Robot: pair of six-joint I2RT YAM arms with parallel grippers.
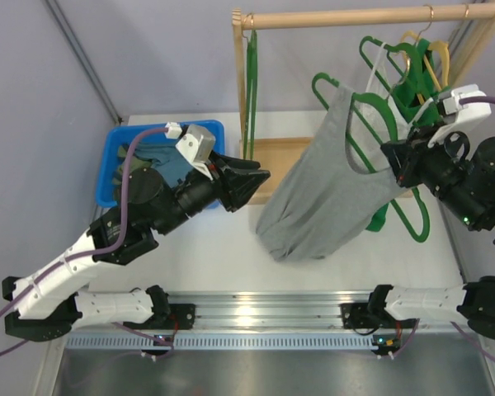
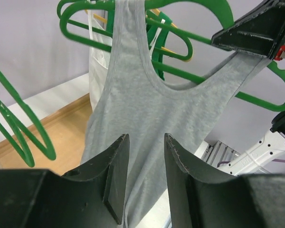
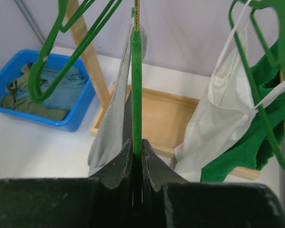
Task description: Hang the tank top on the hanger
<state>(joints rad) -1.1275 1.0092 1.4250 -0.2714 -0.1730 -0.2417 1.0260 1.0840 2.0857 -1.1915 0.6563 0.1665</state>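
Blue plastic bin (image 1: 106,186) of teal and olive clothes, far left on the white table (image 1: 231,247). Left gripper (image 1: 252,188) is just right of the bin, fingers apart and holding nothing, pointed at the light grey jersey tank top (image 1: 330,190). Its wrist view alone shows the gap between the two fingers, with the grey front hanging beyond them, untouched. The tank top hangs in the air over the table, one strap uppermost below the wooden rail (image 1: 355,16), the other running to the right gripper (image 1: 398,169). The overhead view leaves that grip unclear. The right wrist view shows the fingers pressed together on the edge of the thin green hanger with a gold hook (image 3: 137,85), with grey cloth draped on the hanger's left side. Farther right in that view hang a white garment (image 3: 218,118) and a green garment (image 3: 237,156).
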